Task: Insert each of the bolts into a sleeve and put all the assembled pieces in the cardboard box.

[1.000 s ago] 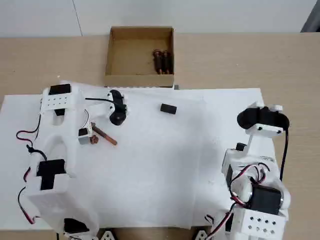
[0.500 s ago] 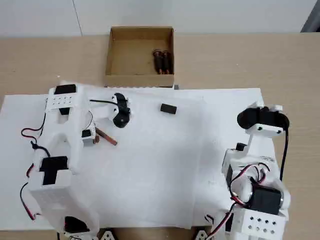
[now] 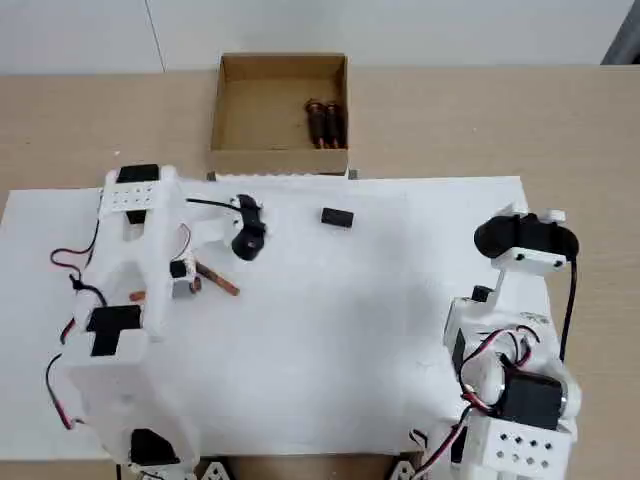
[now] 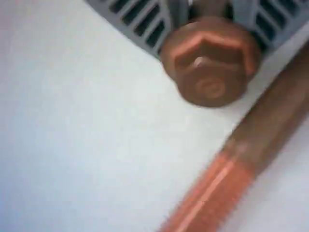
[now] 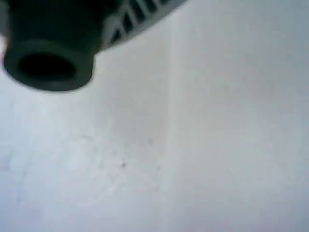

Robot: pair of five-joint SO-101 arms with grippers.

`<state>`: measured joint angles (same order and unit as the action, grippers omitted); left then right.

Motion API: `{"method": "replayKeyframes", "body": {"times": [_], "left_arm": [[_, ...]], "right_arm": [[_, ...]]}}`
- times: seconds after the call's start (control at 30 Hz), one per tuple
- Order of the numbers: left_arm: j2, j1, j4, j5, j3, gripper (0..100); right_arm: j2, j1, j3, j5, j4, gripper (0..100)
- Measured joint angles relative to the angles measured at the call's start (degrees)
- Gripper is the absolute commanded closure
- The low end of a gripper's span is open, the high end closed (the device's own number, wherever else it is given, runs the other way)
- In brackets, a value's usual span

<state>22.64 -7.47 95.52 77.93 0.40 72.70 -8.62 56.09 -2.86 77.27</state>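
My left gripper (image 3: pixel 183 283) is low over the white sheet at the left, shut on a copper bolt whose hex head (image 4: pixel 210 60) faces the left wrist camera between ribbed grey fingers (image 4: pixel 137 17). A second copper bolt (image 3: pixel 216 280) (image 4: pixel 236 169) lies flat on the sheet right beside it. My right gripper (image 3: pixel 482 294) is at the right side, shut on a black sleeve (image 5: pixel 48 53). Another black sleeve (image 3: pixel 337 217) lies loose on the sheet near the cardboard box (image 3: pixel 232 105), which holds assembled pieces (image 3: pixel 325 122).
The white sheet (image 3: pixel 340 340) covers most of the wooden table, with open room across its middle. The box stands just past the sheet's far edge. A small copper bit (image 3: pixel 137 296) shows at the left arm's outer side. Cables hang along both arms.
The left arm has shifted slightly right, carrying its gripper along. The loose bolt beside it has slid a little with it. The right arm has not moved.
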Motion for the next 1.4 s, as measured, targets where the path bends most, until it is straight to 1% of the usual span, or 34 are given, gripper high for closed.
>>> {"method": "replayKeyframes", "body": {"times": [0.1, 0.23, 0.37, 0.43, 0.57, 0.63, 0.8, 0.93, 1.17, 1.4], "left_arm": [[0.0, 1.7, 2.5, 0.0, -2.8, 100], [-0.3, 2.4, 3.0, 0.0, -5.1, 100], [-5.5, 3.6, 3.0, -0.1, -5.2, 100], [-9.0, 4.7, 3.0, -1.0, -5.2, 100], [-14.9, 7.0, 3.2, -5.2, -5.2, 100], [-17.1, 8.6, 3.2, -10.5, -5.2, 100], [-22.6, 11.4, 3.2, -28.2, -5.2, 100], [-29.3, 13.4, 3.3, -34.4, -5.2, 100], [-42.7, 17.2, 3.7, -49.7, -5.2, 100], [-51.5, 17.6, -1.1, -66.1, -3.3, 100]], "right_arm": [[0.0, 0.0, 0.0, 0.0, 0.0, 99.5], [0.0, 0.0, 0.0, 0.0, 0.0, 99.5], [0.0, 0.0, 0.0, 0.0, 0.0, 99.5], [0.0, 0.0, -0.4, 0.0, 0.0, 99.5], [0.0, 0.0, -3.4, 0.0, 0.0, 99.5], [0.0, 0.0, -4.0, 0.0, 0.0, 99.5], [0.5, 0.0, -4.0, 0.0, 0.0, 99.5], [5.3, 0.4, -4.0, 0.0, 0.0, 99.5], [17.5, 7.4, -3.3, 1.8, 1.3, 99.5], [26.8, 8.4, 2.0, 2.3, 1.3, 99.5]]}}
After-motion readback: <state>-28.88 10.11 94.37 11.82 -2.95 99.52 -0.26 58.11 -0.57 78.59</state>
